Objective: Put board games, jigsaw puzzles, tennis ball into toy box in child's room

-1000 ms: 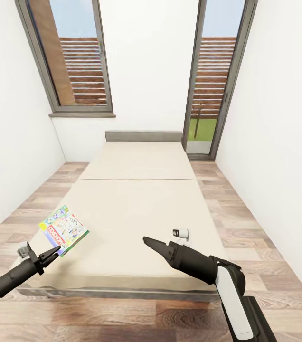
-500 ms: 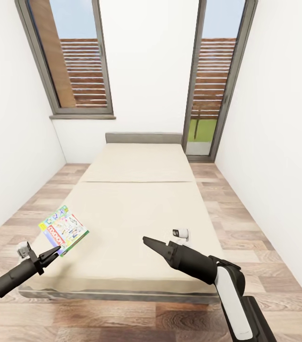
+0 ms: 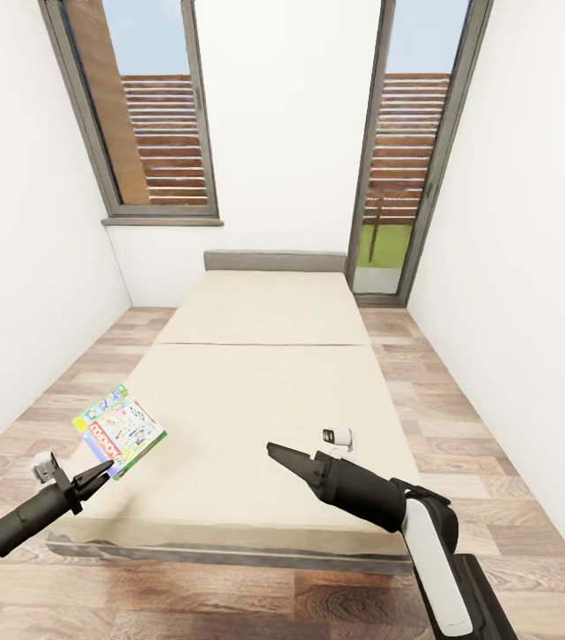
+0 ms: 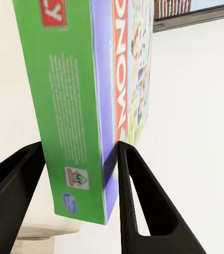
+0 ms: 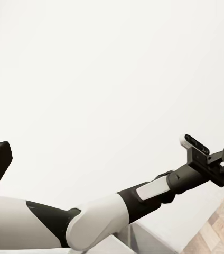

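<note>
- A bed (image 3: 256,391) with a beige cover stood lengthwise in a narrow room, its grey headboard (image 3: 275,260) against the far white wall.
- A window (image 3: 136,116) with a grey frame was left of the headboard; a tall glass door (image 3: 411,151) was to the right.
- Brown slatted fencing showed through both panes, with grass low behind the door.
- Wood-plank floor (image 3: 460,427) ran along both sides of the bed.

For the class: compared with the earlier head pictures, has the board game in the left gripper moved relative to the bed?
Yes, slightly. The board game keeps its place in the picture, but the bed edge sits lower now, so the robot and game have shifted against the bed.
</note>
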`<state>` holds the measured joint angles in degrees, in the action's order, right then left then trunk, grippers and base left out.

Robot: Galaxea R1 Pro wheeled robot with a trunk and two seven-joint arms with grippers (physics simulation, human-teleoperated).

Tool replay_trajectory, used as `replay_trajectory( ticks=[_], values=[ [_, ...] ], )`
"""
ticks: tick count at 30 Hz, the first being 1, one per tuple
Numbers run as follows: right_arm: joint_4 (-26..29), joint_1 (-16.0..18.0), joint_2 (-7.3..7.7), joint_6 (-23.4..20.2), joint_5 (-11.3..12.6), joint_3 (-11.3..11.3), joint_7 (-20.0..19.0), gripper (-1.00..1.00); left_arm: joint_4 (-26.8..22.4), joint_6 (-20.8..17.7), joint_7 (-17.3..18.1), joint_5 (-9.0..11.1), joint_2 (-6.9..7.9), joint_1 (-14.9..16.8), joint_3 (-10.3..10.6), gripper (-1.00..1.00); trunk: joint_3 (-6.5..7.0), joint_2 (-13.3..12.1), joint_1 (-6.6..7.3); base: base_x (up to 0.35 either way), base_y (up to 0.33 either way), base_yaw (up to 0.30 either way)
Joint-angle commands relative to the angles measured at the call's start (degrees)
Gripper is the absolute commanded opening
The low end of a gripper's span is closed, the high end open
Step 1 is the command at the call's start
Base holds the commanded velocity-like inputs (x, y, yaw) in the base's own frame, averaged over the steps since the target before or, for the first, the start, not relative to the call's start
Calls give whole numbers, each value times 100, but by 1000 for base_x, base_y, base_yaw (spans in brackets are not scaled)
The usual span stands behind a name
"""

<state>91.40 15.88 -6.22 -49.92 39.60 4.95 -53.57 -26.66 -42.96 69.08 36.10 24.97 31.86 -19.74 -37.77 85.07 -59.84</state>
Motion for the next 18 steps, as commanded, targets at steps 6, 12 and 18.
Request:
replay_trajectory(
  ticks=[6, 12, 18],
  values=[
    [1, 3, -2, -26, 12, -8, -6, 100, 3, -37, 6, 11, -1, 4, -4, -100, 103, -240, 133, 0, 0, 269],
    [1, 3, -2, -26, 10, -3, -7, 100, 3, -37, 6, 11, -9, 4, -4, -100, 211, -480, 265, 0, 0, 288],
    [-4, 3, -4, -26, 5, -7, -5, 100, 3, -37, 6, 11, -4, 4, -4, -100, 319, -721, 396, 0, 0, 289]
  ],
)
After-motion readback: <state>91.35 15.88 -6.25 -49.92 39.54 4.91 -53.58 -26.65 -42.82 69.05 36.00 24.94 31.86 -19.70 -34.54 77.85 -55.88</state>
